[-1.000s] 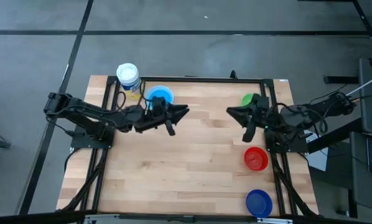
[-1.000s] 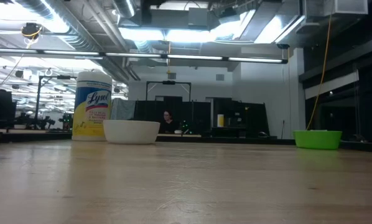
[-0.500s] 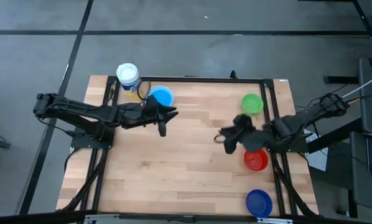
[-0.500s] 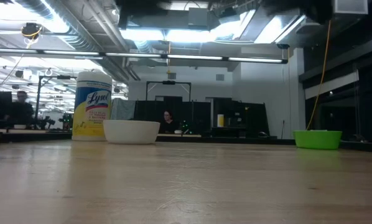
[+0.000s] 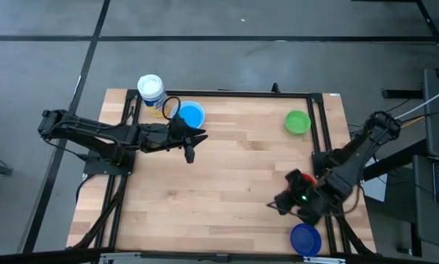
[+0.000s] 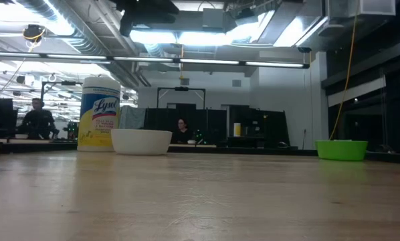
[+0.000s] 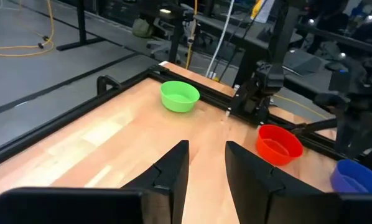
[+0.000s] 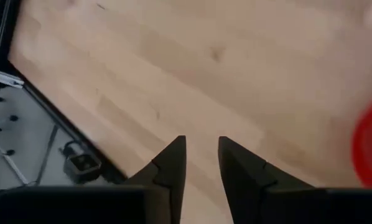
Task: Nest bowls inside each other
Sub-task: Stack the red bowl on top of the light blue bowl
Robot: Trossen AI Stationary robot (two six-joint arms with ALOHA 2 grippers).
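A light blue bowl (image 5: 190,114) stands at the far left beside a white-lidded jar (image 5: 151,89). The low view shows a white bowl (image 6: 141,141) at that spot. A green bowl (image 5: 298,122) rests at the far right, and a dark blue bowl (image 5: 305,238) at the near right corner. The red bowl (image 7: 279,142) between them is mostly hidden under my right arm in the high view. My left gripper (image 5: 197,143) hovers open just near of the light blue bowl. My right gripper (image 5: 277,205) hangs open over bare wood, left of the red and dark blue bowls.
A black frame rail (image 5: 318,147) runs along the table's right side, beside the green and red bowls. The right wrist view shows the table's edge (image 8: 61,124) close to my right gripper, with floor beyond. Bare wood (image 5: 219,191) spreads across the middle.
My right gripper has swung from beside the green bowl toward the table's near edge, to just left of the red bowl, sinking and tipping down as it rolled. My left gripper has drawn back a little toward the table's left edge and then held still.
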